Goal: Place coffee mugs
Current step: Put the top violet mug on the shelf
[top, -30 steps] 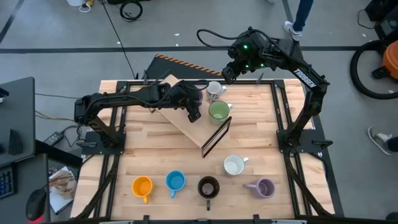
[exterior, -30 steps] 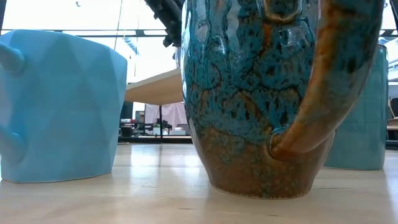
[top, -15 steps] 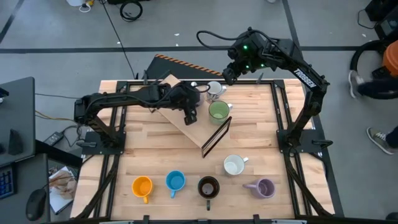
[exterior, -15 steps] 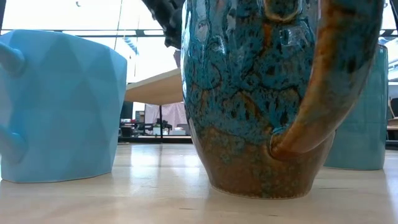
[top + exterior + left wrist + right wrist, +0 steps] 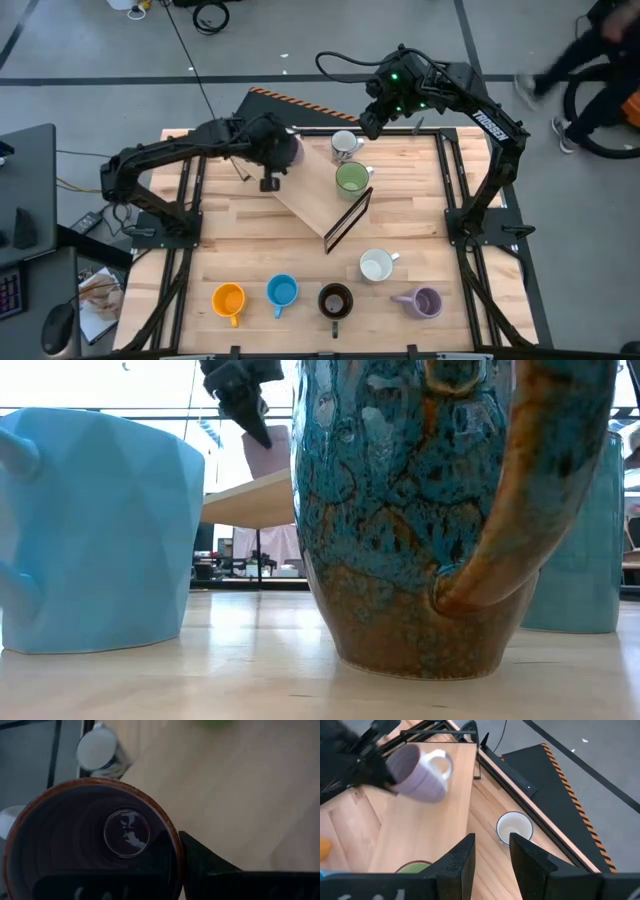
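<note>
The left hand gripped a lavender mug by its rim, carrying it clear above the sloped board near 11 o'clock on the surface. The right hand, narrowly parted and empty, waited over the patterned mug at 12 o'clock. Most of the remaining mugs stood along the 6 o'clock edge.

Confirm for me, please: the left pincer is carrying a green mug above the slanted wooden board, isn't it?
Not quite: the mug in the left pincer is lavender, as the right wrist view shows. The green mug stands untouched on the slanted wooden board.
</note>
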Controlling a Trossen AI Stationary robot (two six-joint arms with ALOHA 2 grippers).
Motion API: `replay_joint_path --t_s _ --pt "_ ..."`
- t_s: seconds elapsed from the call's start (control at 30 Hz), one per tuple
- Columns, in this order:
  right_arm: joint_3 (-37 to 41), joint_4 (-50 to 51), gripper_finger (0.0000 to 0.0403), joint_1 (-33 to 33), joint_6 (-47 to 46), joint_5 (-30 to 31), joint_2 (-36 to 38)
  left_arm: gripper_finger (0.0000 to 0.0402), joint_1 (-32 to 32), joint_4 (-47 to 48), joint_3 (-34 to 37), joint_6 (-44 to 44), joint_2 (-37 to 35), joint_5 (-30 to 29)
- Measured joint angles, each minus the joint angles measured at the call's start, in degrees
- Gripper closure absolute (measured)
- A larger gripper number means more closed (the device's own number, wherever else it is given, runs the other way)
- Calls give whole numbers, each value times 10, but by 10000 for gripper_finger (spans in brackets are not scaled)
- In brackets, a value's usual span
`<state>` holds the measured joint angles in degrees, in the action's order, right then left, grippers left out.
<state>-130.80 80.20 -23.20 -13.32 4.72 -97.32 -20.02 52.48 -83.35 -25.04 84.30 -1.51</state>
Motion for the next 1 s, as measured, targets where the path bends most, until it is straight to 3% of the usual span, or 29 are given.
replay_joint_path --t_s 0.1,0.33,0.43,0.57,0.77,1.0 --pt "0 -4 276 5 0 -4 0 373 -23 11 0 -47 -1 -11" --pt "0 -30 276 27 22 -3 0 368 -55 -4 0 -130 0 -116" --pt "0 -38 276 34 29 -1 0 371 -74 -11 0 -155 0 -135" --pt "0 -49 276 36 36 1 0 371 -103 -16 4 -193 0 -113" --pt "24 -62 276 30 43 19 0 371 -146 -15 4 -254 1 -23" --pt "89 -96 276 16 42 14 -1 371 -196 -13 4 -309 1 11"
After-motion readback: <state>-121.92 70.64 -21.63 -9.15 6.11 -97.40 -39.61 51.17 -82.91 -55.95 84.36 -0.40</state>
